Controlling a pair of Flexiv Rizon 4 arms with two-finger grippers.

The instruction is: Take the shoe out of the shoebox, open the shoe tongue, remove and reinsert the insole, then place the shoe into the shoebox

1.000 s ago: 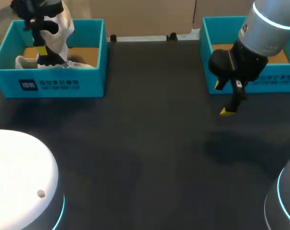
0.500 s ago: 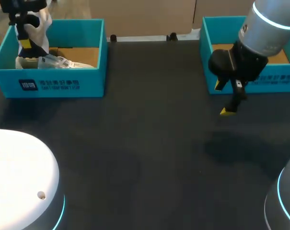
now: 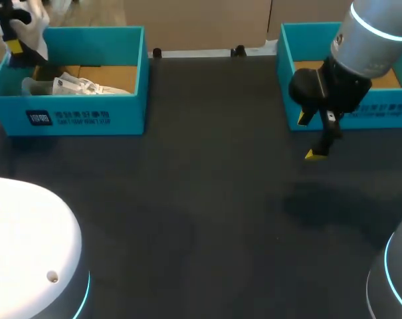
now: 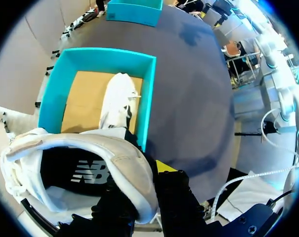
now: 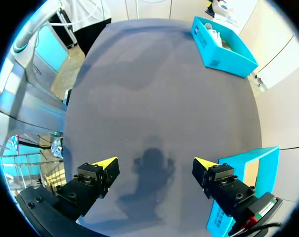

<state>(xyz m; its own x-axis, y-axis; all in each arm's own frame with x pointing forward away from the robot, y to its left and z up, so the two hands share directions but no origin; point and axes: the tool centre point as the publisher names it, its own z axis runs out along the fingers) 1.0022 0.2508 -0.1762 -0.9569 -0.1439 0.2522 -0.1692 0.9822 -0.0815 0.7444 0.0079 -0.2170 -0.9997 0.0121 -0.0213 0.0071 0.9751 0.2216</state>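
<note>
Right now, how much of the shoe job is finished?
Only the first step: my left claw holds the shoe lifted out of the shoebox, where a second shoe lies. The right claw hangs open, empty. Tongue, insole and putting it back remain.

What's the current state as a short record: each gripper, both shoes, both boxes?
left gripper: shut on lifted shoe, gripping the rim of its opening
lifted shoe: raised clear of left shoebox, near its far left corner
second shoe: lying inside left shoebox
right gripper: open, empty, above bare table, just in front of right shoebox
insole: dark, visible inside lifted shoe
</note>
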